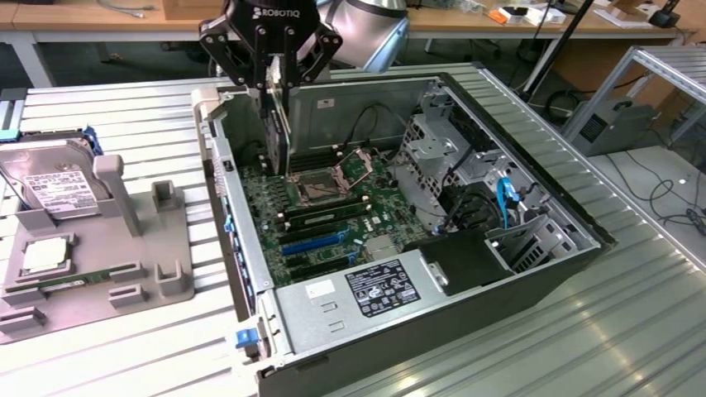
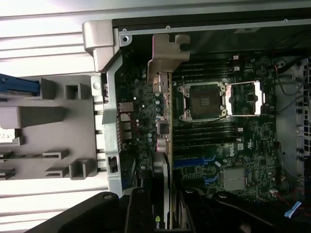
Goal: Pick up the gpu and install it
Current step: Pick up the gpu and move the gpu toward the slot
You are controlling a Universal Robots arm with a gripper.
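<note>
The gpu (image 1: 278,132) is a thin dark card that hangs on edge from my gripper (image 1: 271,87), which is shut on its upper part. The card's lower end reaches down inside the open computer case (image 1: 574,248), over the motherboard (image 1: 259,203) beside the CPU socket (image 1: 314,188). In the wrist view the gpu (image 2: 165,126) appears edge-on, with its silver bracket (image 2: 167,53) at the far end near the case's rear wall. There my gripper (image 2: 165,211) clamps the card from both sides, and the black fingers (image 2: 138,213) press against it.
Blue expansion slots (image 1: 314,244) lie on the board below the socket. A power supply (image 1: 369,289) fills the case's near corner. On the exterior view's left, a grey fixture (image 1: 165,273) holds a silver hard drive (image 1: 45,186). The table is slatted metal (image 1: 617,322).
</note>
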